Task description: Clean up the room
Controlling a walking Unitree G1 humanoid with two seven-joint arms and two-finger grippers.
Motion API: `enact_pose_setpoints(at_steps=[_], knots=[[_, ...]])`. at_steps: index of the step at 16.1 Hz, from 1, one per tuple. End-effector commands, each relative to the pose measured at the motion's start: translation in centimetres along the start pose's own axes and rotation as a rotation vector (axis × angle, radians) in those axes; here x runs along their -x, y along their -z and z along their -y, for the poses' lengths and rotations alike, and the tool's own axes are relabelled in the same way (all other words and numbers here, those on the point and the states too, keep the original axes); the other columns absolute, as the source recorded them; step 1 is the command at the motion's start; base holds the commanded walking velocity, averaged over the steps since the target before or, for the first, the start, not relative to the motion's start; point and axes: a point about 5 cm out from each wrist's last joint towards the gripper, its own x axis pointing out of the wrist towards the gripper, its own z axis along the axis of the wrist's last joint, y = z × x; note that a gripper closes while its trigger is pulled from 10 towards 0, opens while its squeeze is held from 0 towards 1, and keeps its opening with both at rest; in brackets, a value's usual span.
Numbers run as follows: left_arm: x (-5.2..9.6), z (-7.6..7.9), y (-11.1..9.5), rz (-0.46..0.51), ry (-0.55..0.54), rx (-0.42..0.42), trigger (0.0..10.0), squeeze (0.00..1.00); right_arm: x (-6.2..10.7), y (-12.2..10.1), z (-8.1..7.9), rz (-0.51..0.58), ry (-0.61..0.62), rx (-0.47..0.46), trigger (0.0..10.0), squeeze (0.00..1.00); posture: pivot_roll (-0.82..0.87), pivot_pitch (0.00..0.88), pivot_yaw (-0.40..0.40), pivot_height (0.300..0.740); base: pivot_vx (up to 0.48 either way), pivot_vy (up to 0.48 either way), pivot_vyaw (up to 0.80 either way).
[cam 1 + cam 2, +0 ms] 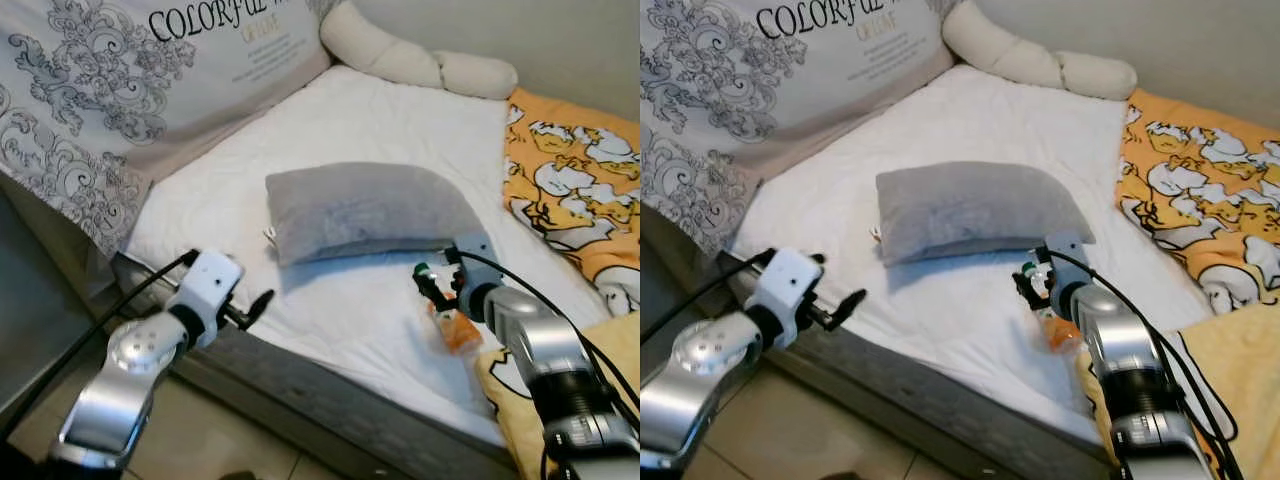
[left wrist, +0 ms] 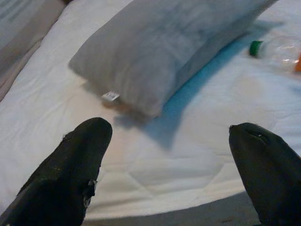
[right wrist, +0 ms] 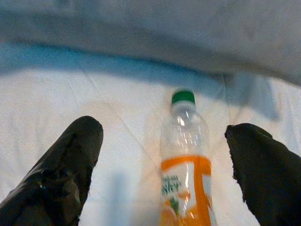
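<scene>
Plastic bottle point(image 3: 186, 155) lies on the white mattress point(image 1: 330, 300) just beside a grey pillow point(image 1: 365, 210), below the spread right gripper point(image 3: 164, 165); left gripper point(image 2: 174, 165) also spread.

Bed layout, seen from its near edge.
Pillow point(image 1: 365, 210) lies mid-mattress point(image 1: 380, 120). Bottle point(image 3: 186, 155) lies on the mattress just before the pillow's right end, cap toward the pillow, below the spread fingers of the right gripper point(image 3: 162, 165). Left gripper point(image 1: 262, 300) hangs over the near edge, left of the pillow. Blanket point(image 1: 570, 180) lies right; bolster point(image 1: 410, 55) behind; quilt point(image 1: 120, 90) left.
</scene>
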Motion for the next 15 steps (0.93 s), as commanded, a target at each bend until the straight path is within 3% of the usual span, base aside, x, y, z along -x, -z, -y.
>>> enact_pose_setpoints(at_steps=[1, 2, 3, 4, 8, 9, 10, 15], knots=[[-0.2, 0.1, -0.5, -0.013, 0.109, -0.04, 10.0, 0.0, -0.4, 0.6, 1.9, -0.073, 0.058, 0.009, 10.0, 0.0, 0.03, 0.0, -0.065, 0.74, 0.0, 0.0, 0.0], [-0.2, 0.1, -0.6, -0.02, 0.161, -0.061, 10.0, 0.0, -0.6, 0.8, 2.6, -0.097, 0.078, -0.008, 10.0, 0.0, 0.03, 0.0, -0.061, 0.74, 0.0, 0.0, 0.0], [-0.1, 0.0, -0.8, -0.024, 0.205, -0.075, 10.0, 0.0, -0.8, 1.0, 3.1, -0.117, 0.084, -0.034, 10.0, 0.59, 0.02, 0.0, -0.045, 0.74, 0.0, 0.0, 0.0], [0.0, -0.1, -0.8, -0.029, 0.226, -0.087, 10.0, 0.0, -0.9, 1.1, 3.3, -0.134, 0.078, -0.052, 10.0, 1.0, 0.02, 0.0, -0.037, 0.74, 0.0, 0.0, 0.0], [0.5, -0.3, -1.4, -0.059, 0.347, -0.138, 10.0, 0.0, -1.0, 1.7, 4.2, -0.205, 0.114, -0.036, 10.0, 1.0, 0.03, 0.0, -0.014, 0.74, 0.0, 0.0, 0.0], [0.7, -0.2, -1.5, -0.063, 0.378, -0.146, 10.0, 0.0, -1.1, 2.0, 4.2, -0.218, 0.118, -0.027, 10.0, 0.58, 0.03, 0.0, -0.011, 0.74, 0.0, 0.0, 0.0], [0.9, -0.2, -1.6, -0.071, 0.401, -0.15, 10.0, 0.0, -1.1, 2.6, 4.1, -0.237, 0.123, -0.023, 10.0, 0.0, 0.04, 0.0, -0.005, 0.74, 0.0, 0.0, 0.0], [1.8, 0.0, -1.5, -0.102, 0.445, -0.151, 10.0, 0.0, -1.3, 4.4, 3.1, -0.29, 0.09, -0.106, 10.0, 0.0, 0.06, 0.0, 0.001, 0.74, 0.0, 0.0, 0.0]])
